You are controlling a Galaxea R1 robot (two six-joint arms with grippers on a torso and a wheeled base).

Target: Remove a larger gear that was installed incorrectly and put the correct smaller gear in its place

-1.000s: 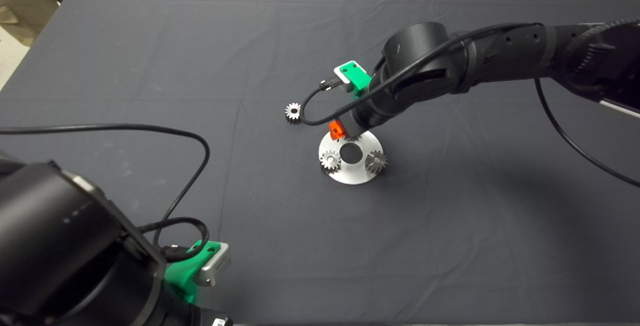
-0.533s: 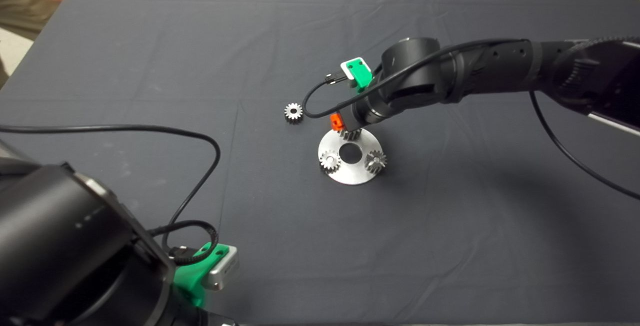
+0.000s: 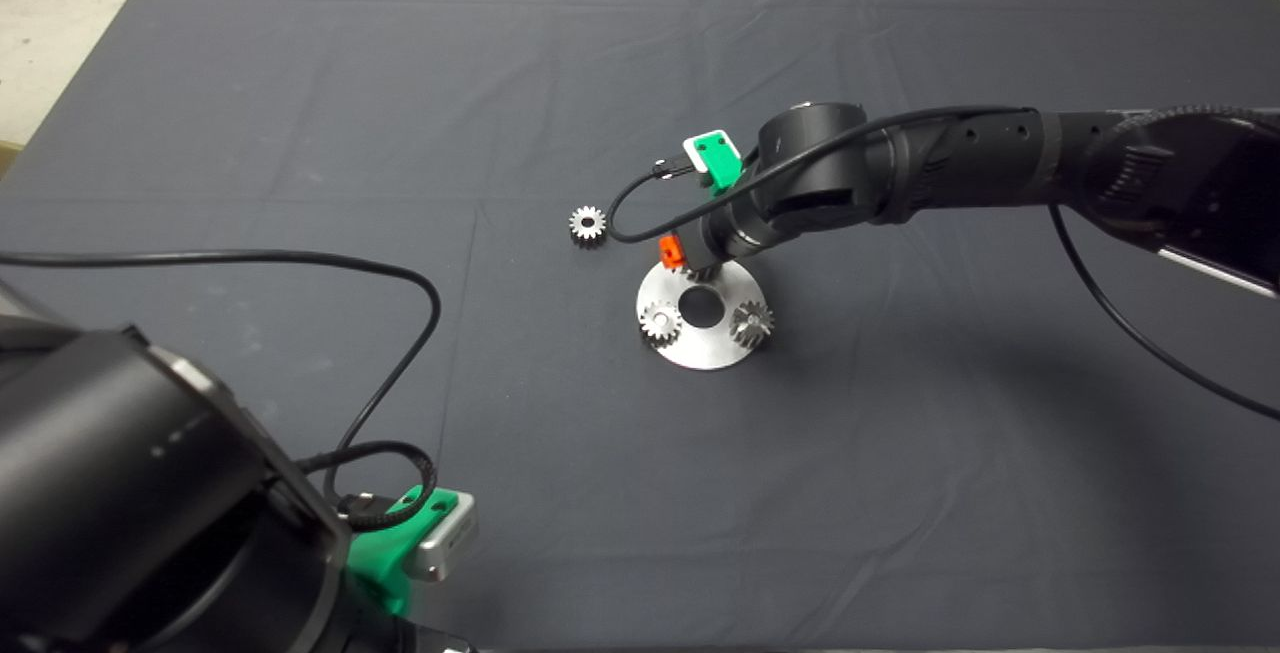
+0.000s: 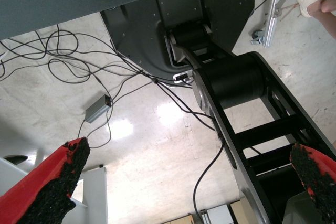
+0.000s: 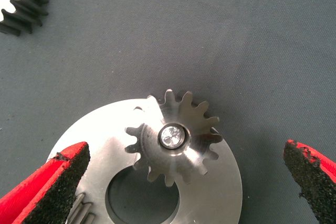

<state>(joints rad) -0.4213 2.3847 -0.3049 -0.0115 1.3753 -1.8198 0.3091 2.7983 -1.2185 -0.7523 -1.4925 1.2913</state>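
Observation:
The larger gear (image 5: 173, 139), with coarse flared teeth, sits on a pin at the far side of the round silver plate (image 5: 220, 192). My right gripper (image 5: 184, 163) is open and hangs right above it, one finger on each side, touching nothing. In the head view the right gripper (image 3: 698, 269) hides most of this gear. The smaller gear (image 3: 587, 225) lies loose on the mat left of the plate (image 3: 705, 351); its teeth show in the right wrist view (image 5: 21, 1). My left gripper (image 4: 186, 182) is open and parked at the lower left.
Two other gears (image 3: 660, 321) (image 3: 751, 323) sit on the plate's near side, either side of its centre hole (image 3: 702, 306). A black cable (image 3: 300, 258) loops over the mat at left. The left wrist view shows floor, cables and the robot's base.
My right gripper has come down and slightly away over the plate's far gear. The person at the top left corner has left the view. The left arm shifted slightly.

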